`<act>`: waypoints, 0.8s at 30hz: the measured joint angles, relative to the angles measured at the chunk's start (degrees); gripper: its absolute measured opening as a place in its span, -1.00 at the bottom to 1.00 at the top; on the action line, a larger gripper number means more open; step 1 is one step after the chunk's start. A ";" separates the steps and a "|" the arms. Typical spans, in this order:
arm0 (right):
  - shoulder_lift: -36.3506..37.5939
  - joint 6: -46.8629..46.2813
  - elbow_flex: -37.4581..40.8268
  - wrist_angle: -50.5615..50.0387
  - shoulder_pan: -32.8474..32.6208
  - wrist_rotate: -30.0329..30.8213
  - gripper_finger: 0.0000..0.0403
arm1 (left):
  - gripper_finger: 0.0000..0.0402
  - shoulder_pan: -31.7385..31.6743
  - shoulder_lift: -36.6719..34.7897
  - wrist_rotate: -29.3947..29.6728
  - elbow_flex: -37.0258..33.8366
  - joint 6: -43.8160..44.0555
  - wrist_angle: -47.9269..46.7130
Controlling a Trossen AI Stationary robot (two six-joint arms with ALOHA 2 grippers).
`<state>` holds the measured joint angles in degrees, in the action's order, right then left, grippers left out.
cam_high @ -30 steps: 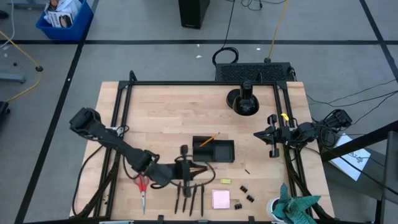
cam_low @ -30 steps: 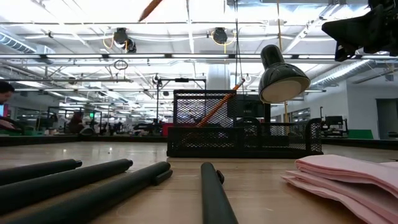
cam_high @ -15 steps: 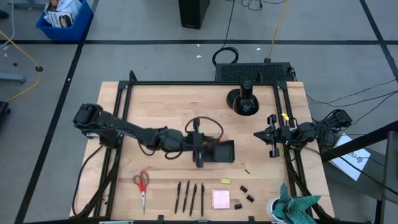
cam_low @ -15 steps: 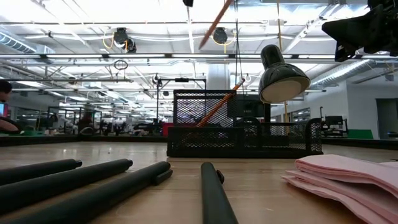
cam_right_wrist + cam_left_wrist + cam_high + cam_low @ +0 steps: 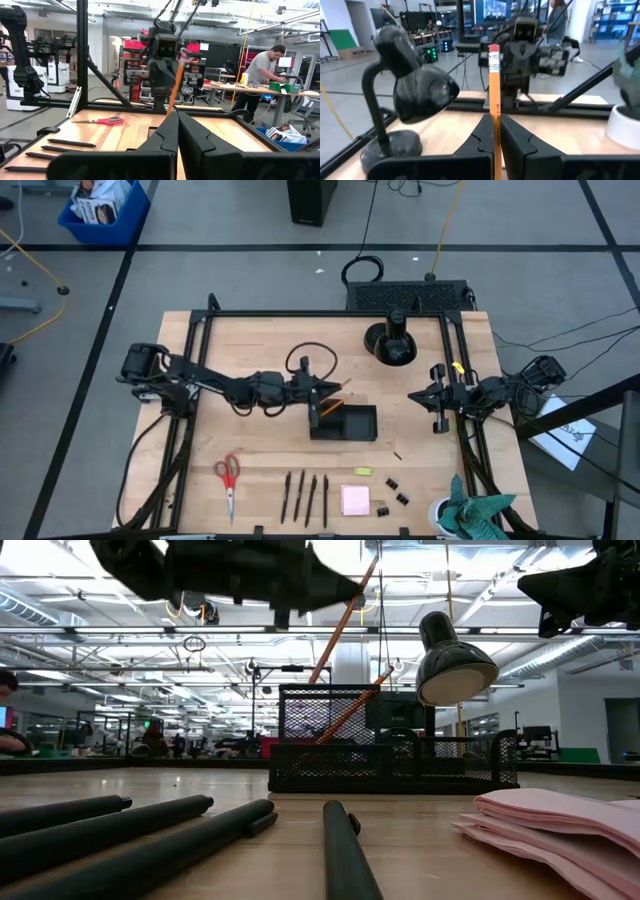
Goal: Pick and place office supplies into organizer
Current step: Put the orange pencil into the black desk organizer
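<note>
While one orange pencil [image 5: 352, 707] already leans in the black organizer [image 5: 343, 423] at the table's middle, a second pencil [image 5: 494, 95] is clamped upright between the closed fingers of the left gripper [image 5: 318, 402], just off the organizer's 10 o'clock corner. By my reading, little is done. Along the 6 o'clock edge the scissors [image 5: 228, 477], four pens [image 5: 305, 498], sticky pad [image 5: 355, 500], eraser [image 5: 362, 471] and binder clips [image 5: 394, 498] lie untouched. The right gripper [image 5: 440, 402] waits at 3 o'clock, fingers together and empty.
</note>
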<state>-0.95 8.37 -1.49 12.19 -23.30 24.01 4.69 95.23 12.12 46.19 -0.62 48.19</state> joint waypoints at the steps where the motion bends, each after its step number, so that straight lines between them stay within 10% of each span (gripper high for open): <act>1: 0.00 0.06 -0.01 0.01 0.01 -0.01 -1.00 | -0.92 -0.08 0.42 -0.02 -0.29 0.17 0.39; 24: 0.00 1.32 0.01 0.48 0.01 -0.02 -1.00 | -0.96 0.54 12.08 3.33 -0.26 4.11 2.66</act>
<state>-0.95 9.69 -1.48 12.66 -23.29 23.99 5.23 107.31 15.45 45.93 3.49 50.86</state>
